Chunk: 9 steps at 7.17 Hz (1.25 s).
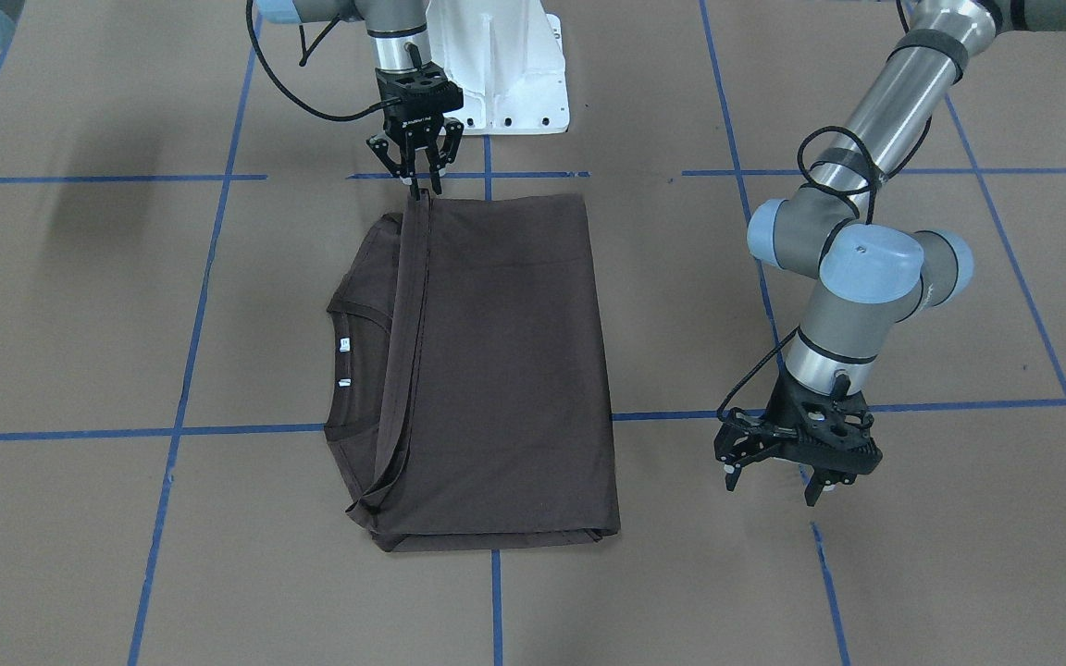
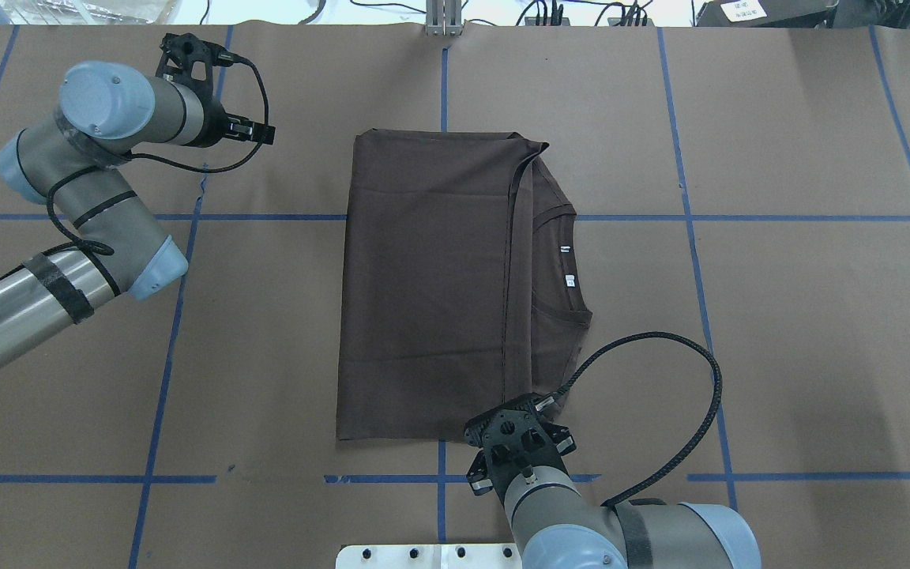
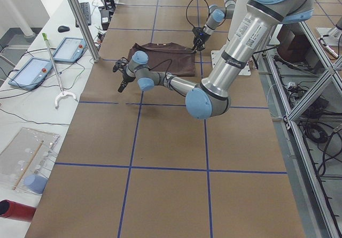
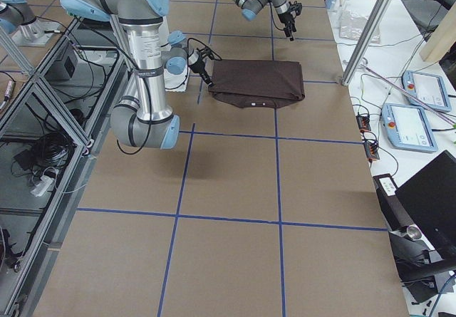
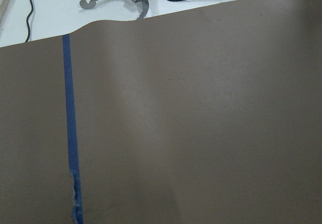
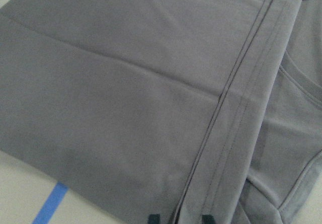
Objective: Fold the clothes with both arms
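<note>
Holds the right gripper jaws part open at the edge of the T-shirt (image 1: 505,370). Holds the left gripper (image 1: 774,488) jaws wide open over the table (image 1: 866,573), T-shirt well apart from them.

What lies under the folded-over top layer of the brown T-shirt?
Of the T-shirt, only the collar with its white labels and the shoulders beside it poke out past the hem. Everything else beneath the top layer, including the table there, is covered.
</note>
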Each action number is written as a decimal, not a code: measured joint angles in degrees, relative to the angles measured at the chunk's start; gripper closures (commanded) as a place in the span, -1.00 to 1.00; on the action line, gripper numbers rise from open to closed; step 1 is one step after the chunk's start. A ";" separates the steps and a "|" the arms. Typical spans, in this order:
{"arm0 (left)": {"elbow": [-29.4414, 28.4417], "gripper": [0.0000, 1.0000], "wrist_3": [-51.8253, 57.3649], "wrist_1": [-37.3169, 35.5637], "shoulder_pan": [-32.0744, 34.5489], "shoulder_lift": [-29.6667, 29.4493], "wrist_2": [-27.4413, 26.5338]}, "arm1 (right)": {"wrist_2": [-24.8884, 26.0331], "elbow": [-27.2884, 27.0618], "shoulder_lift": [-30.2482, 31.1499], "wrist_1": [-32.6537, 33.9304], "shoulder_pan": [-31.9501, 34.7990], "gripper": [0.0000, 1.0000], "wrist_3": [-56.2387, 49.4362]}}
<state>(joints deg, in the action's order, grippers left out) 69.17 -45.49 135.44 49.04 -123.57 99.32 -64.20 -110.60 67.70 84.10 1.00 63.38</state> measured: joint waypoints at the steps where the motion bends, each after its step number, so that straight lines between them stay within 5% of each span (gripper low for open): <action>1: 0.01 -1.00 -0.02 0.00 0.00 0.00 0.00 | -0.12 -0.02 0.01 0.06 -0.13 0.48 0.01; 2: 0.05 -1.00 -0.03 0.00 0.00 0.00 0.00 | -0.14 -0.06 0.01 0.07 -0.16 0.89 0.05; 3: 0.08 -1.00 -0.03 0.00 0.00 0.00 0.00 | -0.08 -0.10 -0.01 0.04 -0.17 1.00 0.07; 9: 0.09 -1.00 -0.03 0.00 -0.21 0.00 0.00 | 2.07 -2.85 3.43 0.12 0.90 1.00 1.57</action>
<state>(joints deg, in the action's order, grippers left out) 69.26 -45.53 135.44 48.84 -123.57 99.32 -62.14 -113.46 71.13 84.22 1.90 64.95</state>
